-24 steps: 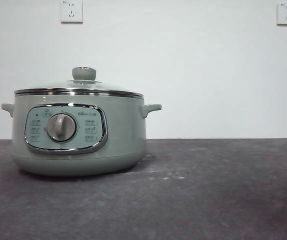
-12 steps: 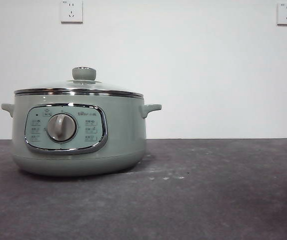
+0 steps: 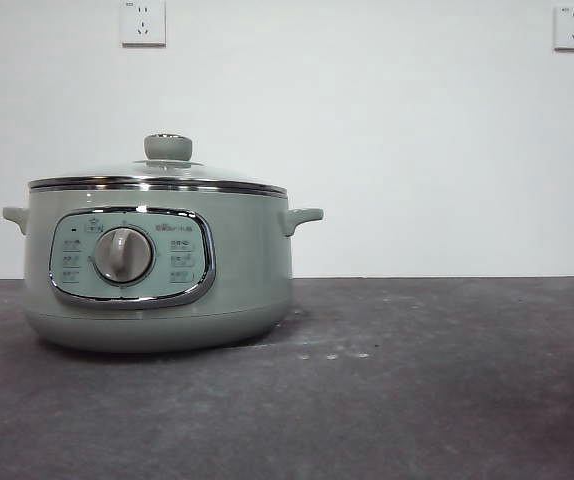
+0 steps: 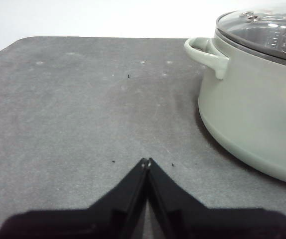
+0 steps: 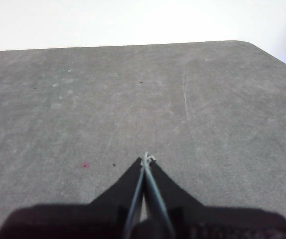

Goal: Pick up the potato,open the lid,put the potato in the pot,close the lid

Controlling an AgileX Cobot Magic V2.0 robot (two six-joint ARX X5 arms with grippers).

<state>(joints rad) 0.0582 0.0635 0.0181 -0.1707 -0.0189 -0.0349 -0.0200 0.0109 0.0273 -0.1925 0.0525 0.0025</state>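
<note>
Two arms idle, nothing held. Pot [image 3: 157, 265] on table [image 3: 447, 400], lid [image 3: 157, 175] seated. Left gripper [image 4: 146, 162] pinched closed, pot near its side, so the nearer arm. Right gripper [image 5: 146, 158] closed over bare table. Potato not visible.

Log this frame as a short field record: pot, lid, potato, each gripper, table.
pot: upright on the table, control panel facing the front camera
lid: seated on the pot, closed
potato: not visible in any view
left gripper: jaws shut, empty, over the table beside the pot
right gripper: jaws shut, empty, over bare table
table: dark grey, scuffed
</note>
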